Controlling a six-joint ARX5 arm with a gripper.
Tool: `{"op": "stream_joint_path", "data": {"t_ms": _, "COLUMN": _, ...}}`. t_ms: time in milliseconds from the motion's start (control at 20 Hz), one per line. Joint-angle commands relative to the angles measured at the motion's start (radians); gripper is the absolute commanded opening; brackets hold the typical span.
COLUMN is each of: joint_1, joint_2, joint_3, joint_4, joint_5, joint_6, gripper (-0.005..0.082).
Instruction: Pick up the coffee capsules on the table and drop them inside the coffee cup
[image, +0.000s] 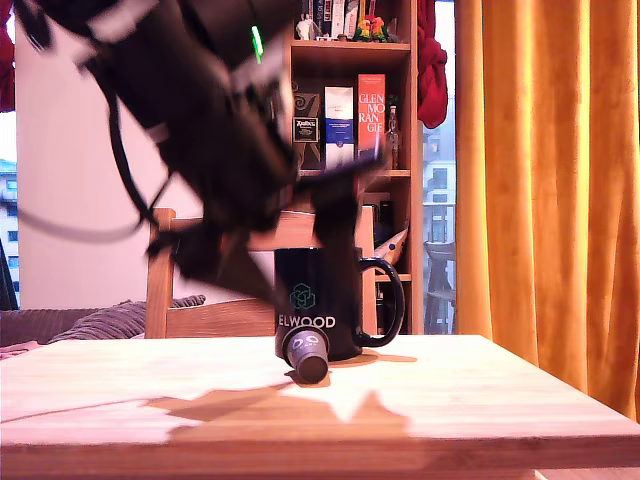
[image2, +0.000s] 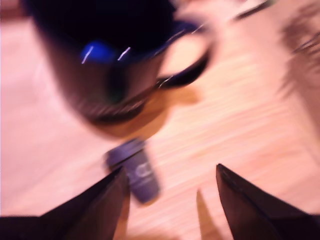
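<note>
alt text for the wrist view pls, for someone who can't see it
Blurred close-up: a glossy black mug with a loop handle stands on a light wooden table, something bright blue inside it. A dark grey capsule lies on its side beside the mug, near the open gripper, whose two dark fingertips are empty.

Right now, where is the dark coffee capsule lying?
The dark capsule lies on its side on the table, just in front of the coffee cup near the centre of the exterior view; whether they touch is unclear.
</note>
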Motion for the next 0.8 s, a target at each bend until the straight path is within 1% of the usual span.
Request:
{"op": "stream_joint_path", "data": {"t_ms": 0, "joint_1": 0.019, "joint_2": 0.020, "joint_3": 0.016, "joint_4": -0.011, "joint_5": 0.014, "joint_6": -0.027, "gripper": 0.0516}}
{"op": "stream_joint_path", "data": {"t_ms": 50, "joint_1": 0.027, "joint_2": 0.022, "joint_3": 0.016, "joint_4": -0.011, "joint_5": 0.013, "joint_6": -0.037, "gripper": 0.0516}}
{"op": "stream_joint_path", "data": {"t_ms": 150, "joint_1": 0.044, "joint_2": 0.027, "joint_3": 0.016, "joint_4": -0.016, "joint_5": 0.015, "joint_6": -0.042, "gripper": 0.0515}}
{"op": "stream_joint_path", "data": {"t_ms": 300, "joint_1": 0.059, "joint_2": 0.041, "joint_3": 0.016, "joint_4": -0.008, "joint_5": 0.065, "joint_6": -0.066, "gripper": 0.0515}}
{"op": "stream_joint_path", "data": {"t_ms": 350, "joint_1": 0.058, "joint_2": 0.049, "joint_3": 0.016, "joint_4": -0.005, "joint_5": 0.074, "joint_6": -0.067, "gripper": 0.0513}}
{"op": "stream_joint_path", "data": {"t_ms": 450, "joint_1": 0.054, "joint_2": 0.074, "joint_3": 0.017, "joint_4": 0.000, "joint_5": 0.109, "joint_6": -0.074, "gripper": 0.0513}}
{"op": "stream_joint_path", "data": {"t_ms": 500, "joint_1": 0.051, "joint_2": 0.082, "joint_3": 0.017, "joint_4": -0.001, "joint_5": 0.116, "joint_6": -0.077, "gripper": 0.0513}}
{"op": "stream_joint_path", "data": {"t_ms": 700, "joint_1": 0.049, "joint_2": 0.101, "joint_3": 0.018, "joint_4": -0.001, "joint_5": 0.115, "joint_6": -0.076, "gripper": 0.0513}}
{"op": "stream_joint_path", "data": {"t_ms": 750, "joint_1": 0.049, "joint_2": 0.102, "joint_3": 0.018, "joint_4": 0.000, "joint_5": 0.108, "joint_6": -0.076, "gripper": 0.0511}}
